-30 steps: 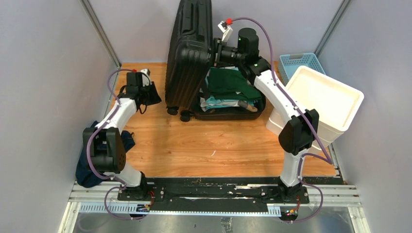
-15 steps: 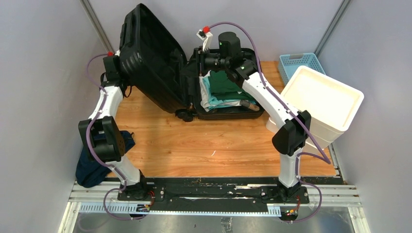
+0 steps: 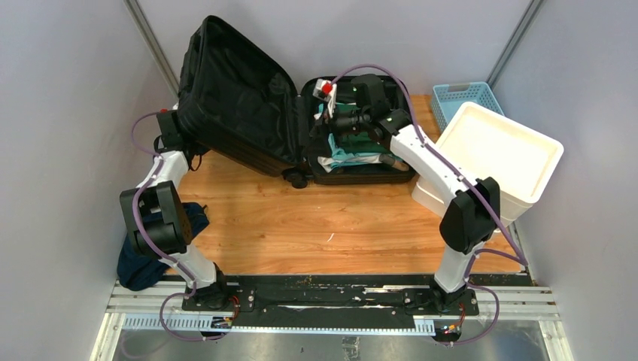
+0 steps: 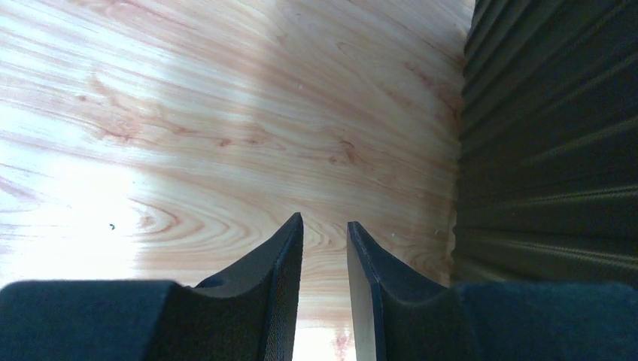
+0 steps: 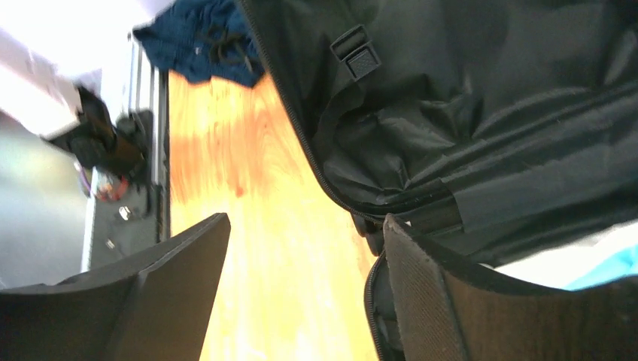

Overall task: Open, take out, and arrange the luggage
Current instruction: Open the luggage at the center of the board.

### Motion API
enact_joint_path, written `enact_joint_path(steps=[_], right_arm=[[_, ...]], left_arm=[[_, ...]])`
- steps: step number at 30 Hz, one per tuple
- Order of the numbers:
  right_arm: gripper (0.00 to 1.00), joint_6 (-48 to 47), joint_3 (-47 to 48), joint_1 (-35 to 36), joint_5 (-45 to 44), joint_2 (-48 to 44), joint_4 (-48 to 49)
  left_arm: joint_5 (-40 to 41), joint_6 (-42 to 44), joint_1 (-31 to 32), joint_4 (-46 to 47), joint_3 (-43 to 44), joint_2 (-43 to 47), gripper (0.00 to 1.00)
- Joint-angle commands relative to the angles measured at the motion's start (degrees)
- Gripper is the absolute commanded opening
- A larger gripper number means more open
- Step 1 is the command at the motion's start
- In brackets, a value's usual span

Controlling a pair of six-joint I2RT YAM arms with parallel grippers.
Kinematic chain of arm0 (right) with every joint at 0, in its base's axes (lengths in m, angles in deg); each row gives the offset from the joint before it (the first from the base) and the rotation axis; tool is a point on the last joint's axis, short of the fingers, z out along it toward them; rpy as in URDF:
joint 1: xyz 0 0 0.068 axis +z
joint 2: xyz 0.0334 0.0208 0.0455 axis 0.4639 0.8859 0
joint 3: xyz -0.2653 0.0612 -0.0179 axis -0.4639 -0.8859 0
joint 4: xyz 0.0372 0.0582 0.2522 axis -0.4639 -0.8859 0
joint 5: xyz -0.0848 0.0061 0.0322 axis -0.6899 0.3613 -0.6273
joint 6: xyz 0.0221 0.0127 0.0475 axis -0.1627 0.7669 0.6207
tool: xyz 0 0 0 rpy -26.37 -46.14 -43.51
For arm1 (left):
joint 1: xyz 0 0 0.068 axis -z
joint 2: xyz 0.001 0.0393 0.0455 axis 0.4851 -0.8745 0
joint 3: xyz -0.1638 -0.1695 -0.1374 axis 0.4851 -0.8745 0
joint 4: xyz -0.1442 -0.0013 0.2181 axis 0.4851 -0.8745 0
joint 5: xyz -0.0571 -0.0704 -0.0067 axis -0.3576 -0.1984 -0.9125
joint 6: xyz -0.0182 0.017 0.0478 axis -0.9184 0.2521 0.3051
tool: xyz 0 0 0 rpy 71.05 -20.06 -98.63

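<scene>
Wooden tabletop (image 3: 301,233) inside grey walls. Luggage (image 3: 241,98) sits at the far edge, open; its lined lid leans up to the left, not flat, and folded green clothes (image 3: 353,143) fill the base half. White drawer unit (image 3: 496,162) stands at right, tilted. My left gripper (image 4: 325,248) is behind the lid's ribbed shell, fingers nearly closed on nothing. My right gripper (image 5: 301,286) is spread wide above the hinge, empty. Risk as I judge it: the lid looks propped only by my left arm; pulling away could let it drop onto the tabletop.

Black ribbed luggage (image 3: 237,98), green clothes (image 3: 366,143)
</scene>
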Motion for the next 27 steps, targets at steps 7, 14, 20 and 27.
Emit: enact_joint_path(steps=[7, 14, 20, 27], right_arm=[[0.84, -23.65, 18.87, 11.41, 0.06, 14.28, -4.76], [0.82, -23.07, 31.26, 15.21, -6.97, 23.46, -6.76], [0.34, -22.10, 31.05, 16.88, -7.53, 26.79, -6.85], [0.00, -21.63, 33.08, 16.17, -5.11, 26.84, -7.82]], left_arm=[[-4.34, 0.54, -1.09, 3.60, -0.61, 0.32, 0.34], [-5.28, 0.55, -2.22, 2.47, -1.61, -0.11, 0.34], [-2.25, -0.67, -2.79, -0.38, -1.54, 1.02, 0.34], [21.99, -11.99, -7.09, -19.11, -1.01, 8.97, 0.51]])
